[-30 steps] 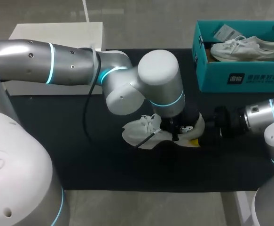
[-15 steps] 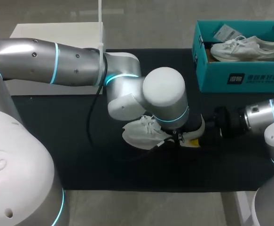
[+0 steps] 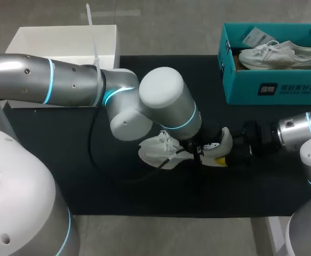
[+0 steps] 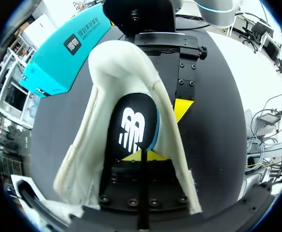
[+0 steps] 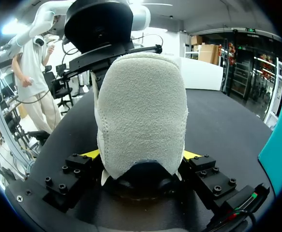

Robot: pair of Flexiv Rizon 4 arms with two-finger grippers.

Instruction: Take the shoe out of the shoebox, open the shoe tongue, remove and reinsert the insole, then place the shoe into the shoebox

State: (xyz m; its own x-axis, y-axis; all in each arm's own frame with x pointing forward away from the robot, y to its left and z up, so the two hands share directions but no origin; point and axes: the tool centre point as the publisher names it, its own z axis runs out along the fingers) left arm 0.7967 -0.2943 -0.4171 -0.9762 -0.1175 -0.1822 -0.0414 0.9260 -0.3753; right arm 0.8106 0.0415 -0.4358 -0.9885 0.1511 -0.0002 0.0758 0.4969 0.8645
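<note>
**Clerk:** Item one, the left gripper (image 4: 144,155)?

**Checker:** It is reaching down into the mouth of the shoe (image 3: 158,151), directly over the insole (image 4: 132,126). Its jaws are shut.

**Clerk:** Now listing from the left.

**Checker:** Item two, white box (image 3: 59,42): open-topped, sitting at the far left, on the mat's back left corner. Item three, left arm (image 3: 64,82): it is stretching in from the left, passing in front of the white box and bending down at the middle of the mat.

**Clerk:** And the task's thing?

**Checker:** The shoe, white and laced, is lying at the middle of the mat, toe pointing left and heel turned right. The insole, black with a white logo, is sitting inside it at the heel end.

**Clerk:** Right side?

**Checker:** Item six, right gripper (image 5: 141,155): it is coming in low from the right and grasping the shoe's heel, one yellow tip pressing on each side. Item seven, shoebox (image 3: 272,88): teal and lidless, standing at the far right, well apart from the shoe. A second shoe (image 3: 279,54), also white, is lying inside it, with a paper tag (image 3: 256,36) just beside it.
</note>
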